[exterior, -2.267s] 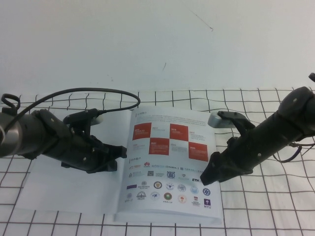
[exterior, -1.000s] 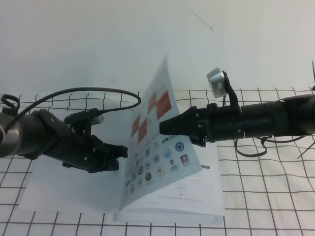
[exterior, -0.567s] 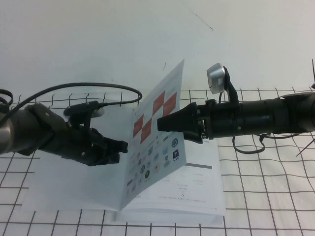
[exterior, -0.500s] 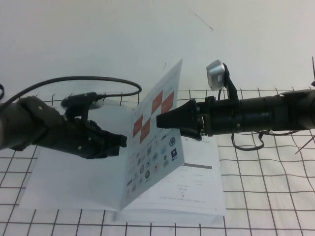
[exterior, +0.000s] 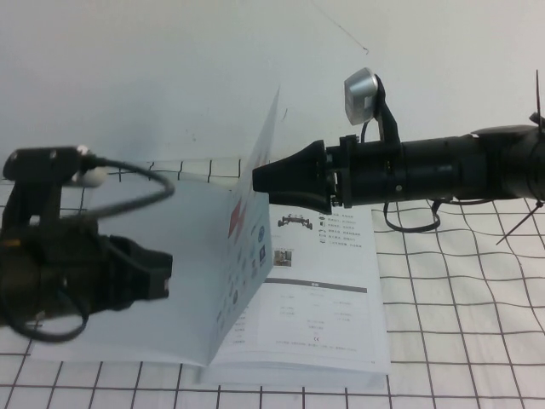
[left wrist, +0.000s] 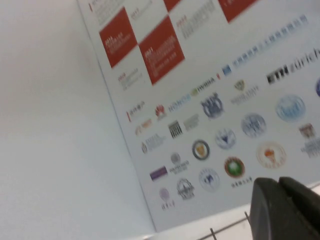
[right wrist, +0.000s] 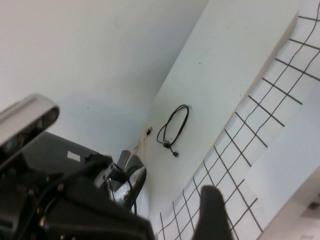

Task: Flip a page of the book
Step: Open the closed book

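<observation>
The page (exterior: 254, 213) stands upright (spine-hinged); right gripper (exterior: 260, 177) against it.

Two black robot arms with matte, rounded housings; the right arm (exterior: 443, 170) is a long, ribbed cylinder that narrows to the wedge-shaped right gripper (exterior: 262, 177); a silver, rounded camera (exterior: 359, 92) sits above its wrist on a black bracket; thin black cables loop beneath it. The left arm (exterior: 60, 273) is bulkier, ending in the blocky left gripper (exterior: 162, 277); a black boxy camera mount (exterior: 47, 164) with a white plug tops it; a thick black cable (exterior: 140, 187) arcs from that mount.
</observation>
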You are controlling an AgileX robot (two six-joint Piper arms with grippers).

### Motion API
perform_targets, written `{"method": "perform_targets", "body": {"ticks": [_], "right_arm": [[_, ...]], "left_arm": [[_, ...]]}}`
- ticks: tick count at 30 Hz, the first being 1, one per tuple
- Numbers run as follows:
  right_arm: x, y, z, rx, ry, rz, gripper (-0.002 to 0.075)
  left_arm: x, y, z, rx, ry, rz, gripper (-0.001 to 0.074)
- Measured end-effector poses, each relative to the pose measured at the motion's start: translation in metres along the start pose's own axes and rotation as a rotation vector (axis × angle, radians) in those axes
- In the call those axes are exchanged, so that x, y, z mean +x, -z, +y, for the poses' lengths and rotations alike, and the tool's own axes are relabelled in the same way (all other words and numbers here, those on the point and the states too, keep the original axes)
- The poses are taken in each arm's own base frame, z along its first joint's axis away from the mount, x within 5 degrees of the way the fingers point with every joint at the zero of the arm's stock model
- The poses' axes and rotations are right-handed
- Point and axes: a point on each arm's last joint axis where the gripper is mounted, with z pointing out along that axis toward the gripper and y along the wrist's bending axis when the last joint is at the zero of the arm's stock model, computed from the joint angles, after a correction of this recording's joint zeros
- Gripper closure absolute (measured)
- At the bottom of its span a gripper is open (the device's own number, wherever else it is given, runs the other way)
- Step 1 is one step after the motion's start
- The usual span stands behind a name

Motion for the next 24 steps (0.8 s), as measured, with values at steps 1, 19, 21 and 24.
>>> {"method": "perform_targets", "body": {"ticks": [1,19,21,24], "right_arm": [[0.001,-0.002,0.001,-0.003,0.001,0.004,0.0265],[0.012,-0.031,0.006,0.033,0.063,0.033,0.0265],[0.012,-0.032,0.007,0.033,0.068,0.035,0.0265],[0.012,-0.032,0.007,0.033,0.07,0.035,0.0265]], "left_arm": [[0.01,0.004,-0.002,0.009,-0.006,-0.007,0.0737],[0.075,-0.026,-0.061,0.085,-0.172,-0.239,0.0738],[0.076,-0.036,-0.064,0.053,-0.185,-0.264,0.0738],[0.078,-0.053,-0.063,-0.019,-0.196,-0.296,0.0738]]}}
